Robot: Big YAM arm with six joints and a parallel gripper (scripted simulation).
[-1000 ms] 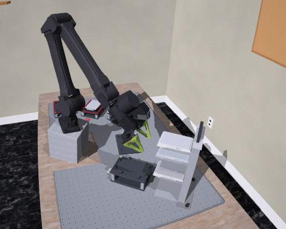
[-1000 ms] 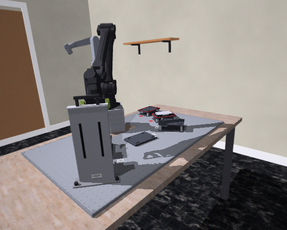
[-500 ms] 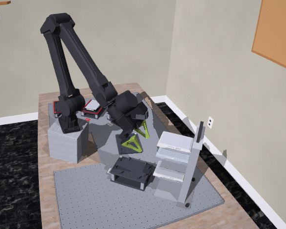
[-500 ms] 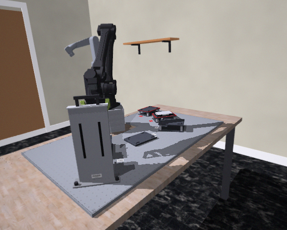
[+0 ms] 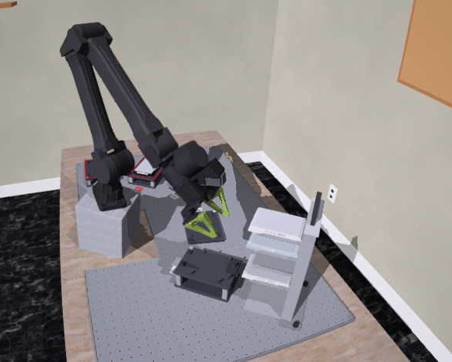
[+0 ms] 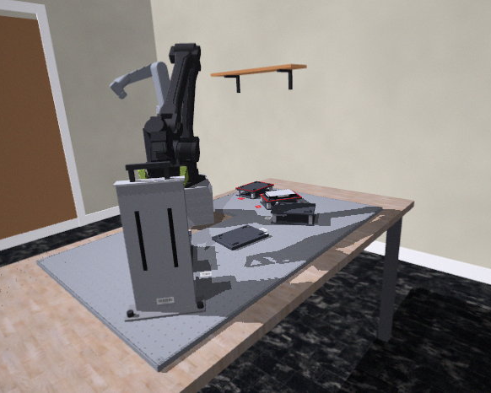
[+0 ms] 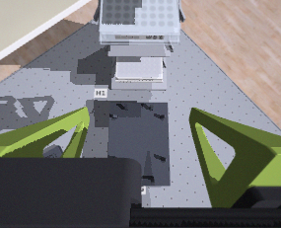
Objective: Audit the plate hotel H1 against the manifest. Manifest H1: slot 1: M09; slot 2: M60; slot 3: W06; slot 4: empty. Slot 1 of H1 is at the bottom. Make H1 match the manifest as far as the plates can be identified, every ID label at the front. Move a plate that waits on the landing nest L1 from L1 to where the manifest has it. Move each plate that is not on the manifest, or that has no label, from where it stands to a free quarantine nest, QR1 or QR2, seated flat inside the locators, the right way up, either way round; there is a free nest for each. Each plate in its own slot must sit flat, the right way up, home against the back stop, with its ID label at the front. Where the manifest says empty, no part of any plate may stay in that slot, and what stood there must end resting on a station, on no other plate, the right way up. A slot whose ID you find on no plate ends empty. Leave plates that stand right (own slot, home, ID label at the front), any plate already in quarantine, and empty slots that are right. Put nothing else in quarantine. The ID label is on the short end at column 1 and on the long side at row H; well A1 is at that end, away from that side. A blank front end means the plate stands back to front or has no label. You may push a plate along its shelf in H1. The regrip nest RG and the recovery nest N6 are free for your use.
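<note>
End effector (image 7: 138, 147) hangs released over a dark nest (image 7: 136, 139), facing H1 (image 5: 300, 264) with seemingly 3 plates.

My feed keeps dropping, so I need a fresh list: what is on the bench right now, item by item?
Plate hotel: one, grey, right end of the breadboard, three plates on its shelves.
Plates in hotel: three, white or clear, stacked on separate shelves.
Red-edged nests: two, behind the arm; one carries a white plate, the other bare.
Raised black nests: two, unoccupied, one in front of the hotel and one near the red-edged nests.
Flat black nest: one, unoccupied, off to the side.
Breadboard: one, grey, on the wooden table.
Wall shelf: one, orange.
Arm: one, black, on a grey pedestal.
Gripper: green fingers wide apart, holding nothing.
</note>
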